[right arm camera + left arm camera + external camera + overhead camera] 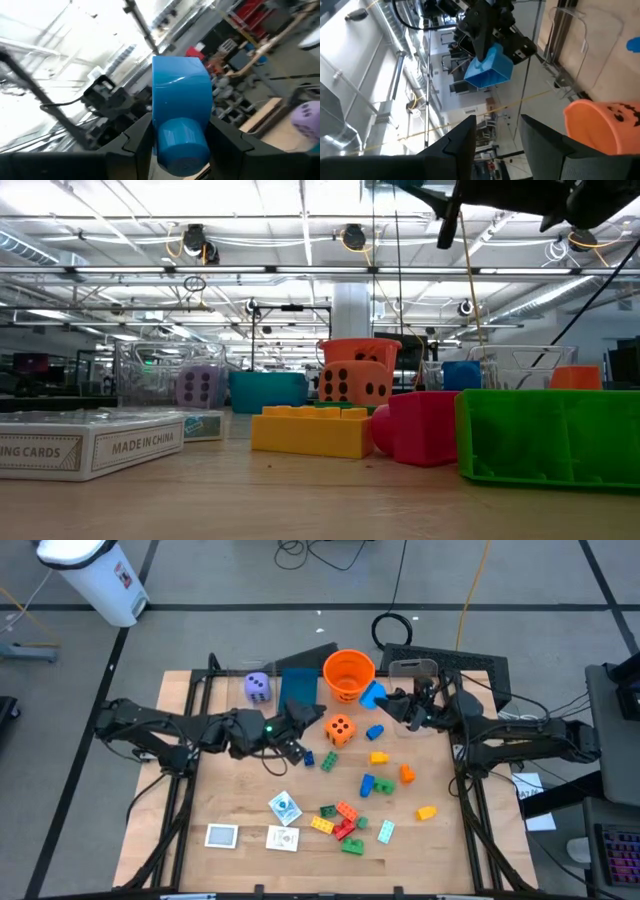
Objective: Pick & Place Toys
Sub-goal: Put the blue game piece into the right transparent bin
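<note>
My right gripper (388, 700) is shut on a blue brick (372, 693), held in the air beside the orange bucket (348, 675). The left wrist view shows that brick (490, 69) and the bucket (605, 125). My left gripper (497, 145) is raised over the table's middle (312, 720), pointing level toward the right arm, open with nothing between its fingers. Several loose bricks (345, 820), an orange die (340, 730), a purple die (257, 686) and flat white cards (283, 838) lie on the table. My right gripper pinches the blue brick by two opposite sides (159, 125) between its two fingers. The fingers come from the table's right side, slanting a little upward. The brick is lifted clear of the table, next to the bucket's rim, with most of it (492, 75) sticking out past the fingertips.
A teal box (298, 685) stands at the far edge left of the bucket. Close to the low camera are a card box (90, 442), a yellow brick (310, 430) and a green brick (545, 435). A keyboard (440, 662) lies beyond the right edge.
</note>
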`<move>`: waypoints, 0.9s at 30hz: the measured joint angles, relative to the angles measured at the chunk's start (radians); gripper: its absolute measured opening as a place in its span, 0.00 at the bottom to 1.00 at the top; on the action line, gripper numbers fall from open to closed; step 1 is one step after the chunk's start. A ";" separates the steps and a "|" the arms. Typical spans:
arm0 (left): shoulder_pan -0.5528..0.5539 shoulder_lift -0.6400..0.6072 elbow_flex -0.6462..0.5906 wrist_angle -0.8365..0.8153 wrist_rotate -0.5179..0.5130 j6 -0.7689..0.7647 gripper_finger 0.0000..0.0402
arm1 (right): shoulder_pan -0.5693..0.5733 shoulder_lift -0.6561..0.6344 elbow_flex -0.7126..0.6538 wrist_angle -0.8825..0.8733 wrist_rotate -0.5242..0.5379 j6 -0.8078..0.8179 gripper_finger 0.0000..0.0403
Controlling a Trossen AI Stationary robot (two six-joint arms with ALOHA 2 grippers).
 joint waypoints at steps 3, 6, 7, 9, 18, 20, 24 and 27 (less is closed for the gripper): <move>0.027 0.000 0.000 0.000 0.000 -0.037 0.40 | -0.020 0.000 0.049 -0.117 0.001 -0.026 0.35; 0.073 0.000 0.000 -0.001 0.004 -0.195 0.40 | -0.041 0.000 0.123 -0.294 0.000 -0.085 0.35; 0.095 0.000 0.000 -0.001 0.016 -0.283 0.40 | -0.051 0.001 0.152 -0.358 -0.001 -0.107 0.35; 0.142 0.000 0.000 -0.006 0.039 -0.513 0.40 | -0.078 0.001 0.219 -0.493 0.001 -0.141 0.35; 0.326 0.000 0.000 -0.141 0.328 -1.476 0.40 | -0.176 0.065 0.592 -1.125 0.119 -0.342 0.35; 0.357 0.000 0.000 -0.156 0.516 -1.564 0.40 | -0.189 0.101 0.674 -1.258 0.159 -0.378 0.35; 0.404 0.000 0.000 -0.158 0.858 -1.663 0.40 | -0.215 0.185 0.812 -1.489 0.216 -0.396 0.35; 0.430 0.000 0.000 -0.162 1.027 -1.720 0.40 | -0.252 0.253 0.888 -1.644 0.236 -0.410 0.35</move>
